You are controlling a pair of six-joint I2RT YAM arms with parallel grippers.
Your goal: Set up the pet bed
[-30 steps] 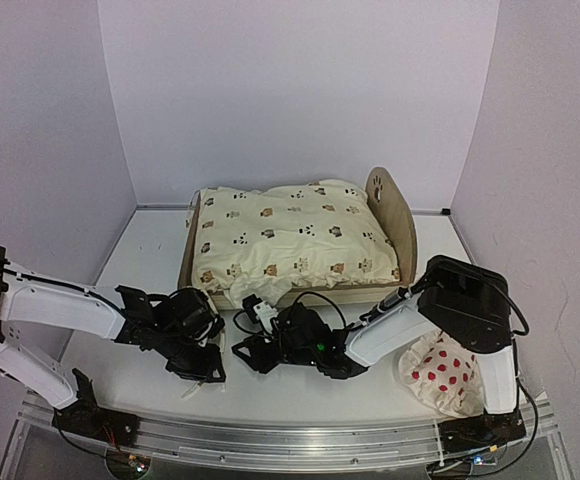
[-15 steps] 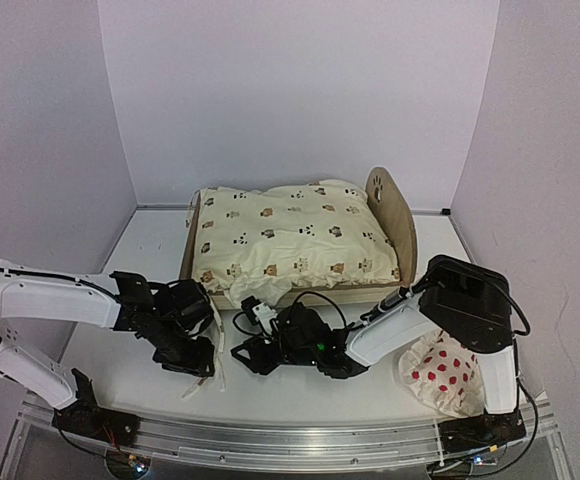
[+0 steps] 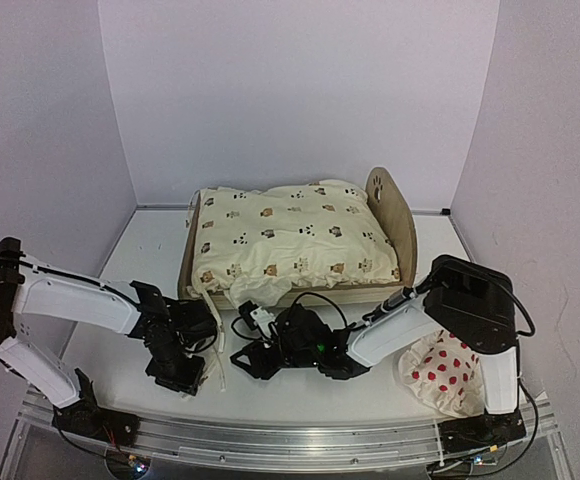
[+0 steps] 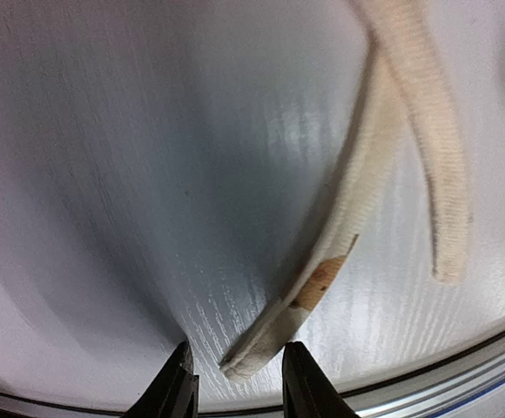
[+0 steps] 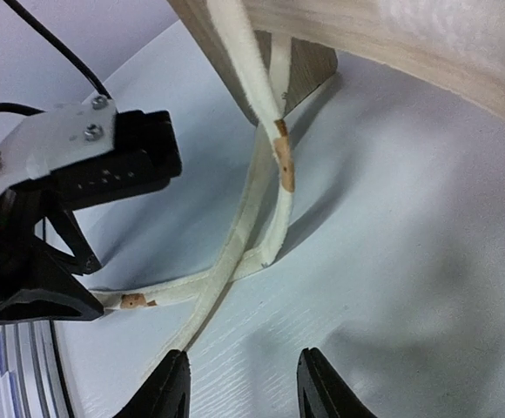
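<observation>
The small light plywood pet bed (image 3: 401,232), with rounded end boards and a paw-print cutout, stands at the back middle of the white worktop (image 3: 140,255). A cream animal-print cushion (image 3: 290,240) lies on the bed and covers its base. From the bed's near left corner, two cream fabric tie straps (image 5: 254,196) hang down and trail across the worktop toward the near edge, crossing each other on the way.

The left hand (image 4: 239,394) hovers low over the worktop in front of that corner. Its two fingers stand apart, and the frayed end of one strap lies between their tips; no squeeze on it shows.

The right hand (image 5: 244,387) sits just beside the left one, reaching in from the right and pointing at the same corner. Its fingers are parted with bare worktop between them, and a strap runs down close to one fingertip.

A white pillow with red dots (image 3: 440,375) lies crumpled beside the right arm's base, well apart from the bed.
</observation>
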